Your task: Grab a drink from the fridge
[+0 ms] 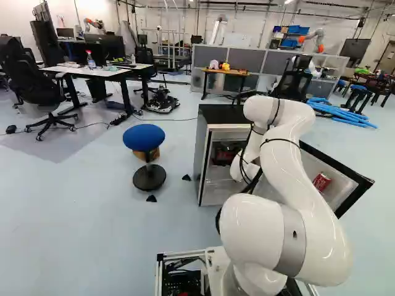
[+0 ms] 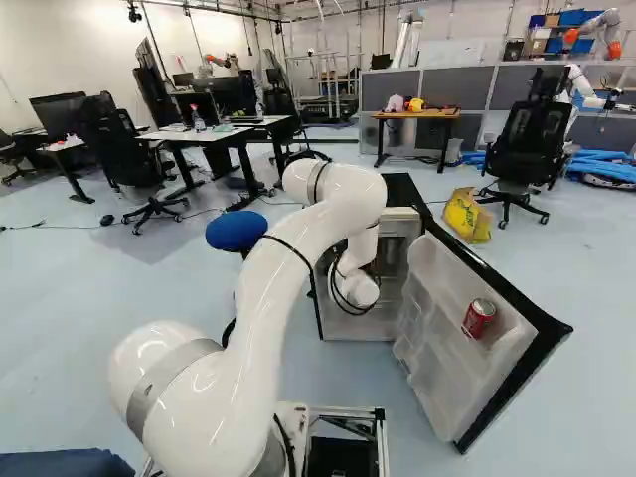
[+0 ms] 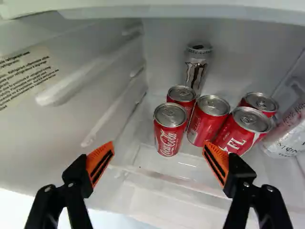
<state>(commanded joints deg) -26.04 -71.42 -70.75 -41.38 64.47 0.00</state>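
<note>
In the wrist view the gripper (image 3: 158,164) stands open, its orange-padded fingers wide apart with nothing between them. Ahead of the gap, a red can (image 3: 169,136) stands upright in the fridge (image 3: 114,90). More red cans (image 3: 204,125) (image 3: 240,131) (image 3: 259,103) cluster beside and behind it, nearer one finger's side. A tall silver can (image 3: 195,69) is at the back, and a clear bottle (image 3: 286,138) lies beyond the red group. In the left base view the arm's wrist is at the opening of the fridge (image 1: 200,151), partly hiding the inside.
The open fridge door (image 2: 467,383) carries another red can (image 2: 479,318), right of the arm. Left of the fridge in the left base view stands a blue stool (image 1: 144,137). A yellow bag (image 2: 465,217) and an office chair (image 2: 527,139) are behind the door.
</note>
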